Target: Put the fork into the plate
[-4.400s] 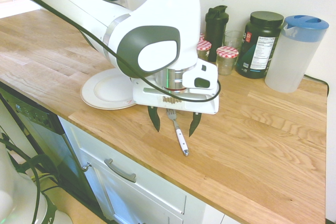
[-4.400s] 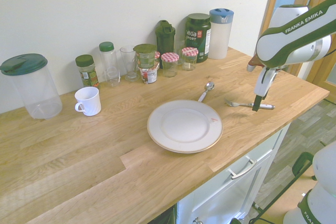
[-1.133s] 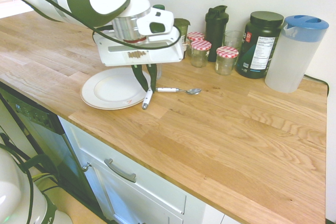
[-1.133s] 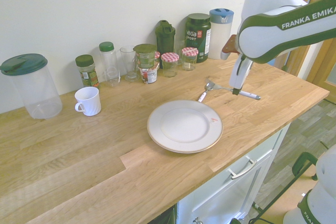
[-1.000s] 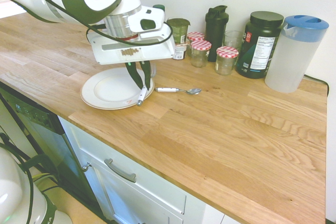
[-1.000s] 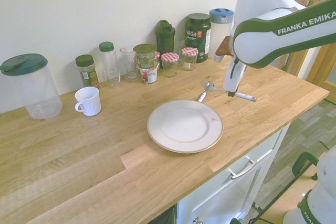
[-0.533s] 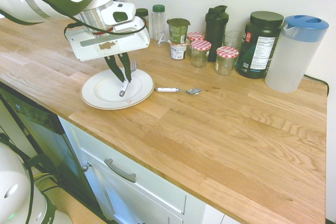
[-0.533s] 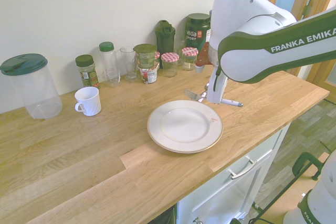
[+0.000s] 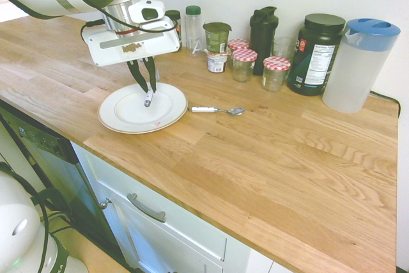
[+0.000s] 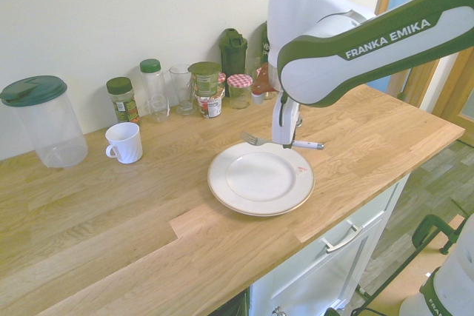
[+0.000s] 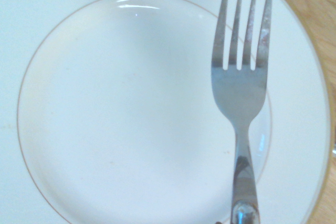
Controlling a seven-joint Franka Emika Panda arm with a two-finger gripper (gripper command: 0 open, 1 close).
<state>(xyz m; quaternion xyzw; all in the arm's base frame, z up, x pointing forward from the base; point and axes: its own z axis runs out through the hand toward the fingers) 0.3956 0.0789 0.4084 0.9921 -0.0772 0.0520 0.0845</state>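
In the second exterior view, left to right: a clear pitcher with a dark green lid (image 10: 53,120) and a fluted white mug (image 10: 124,143); then a round white plate with a thin gold rim (image 10: 261,179). The black two-fingered tool (image 10: 287,145) grips the white-handled metal fork (image 10: 308,145) above the plate. "FRANKA EMIKA" reads along the white-and-green arm (image 10: 370,46).

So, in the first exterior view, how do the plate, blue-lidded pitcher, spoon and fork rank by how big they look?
Plate and blue-lidded pitcher: too alike to rank.
Then spoon.
Then fork, though the gripper partly hides it.
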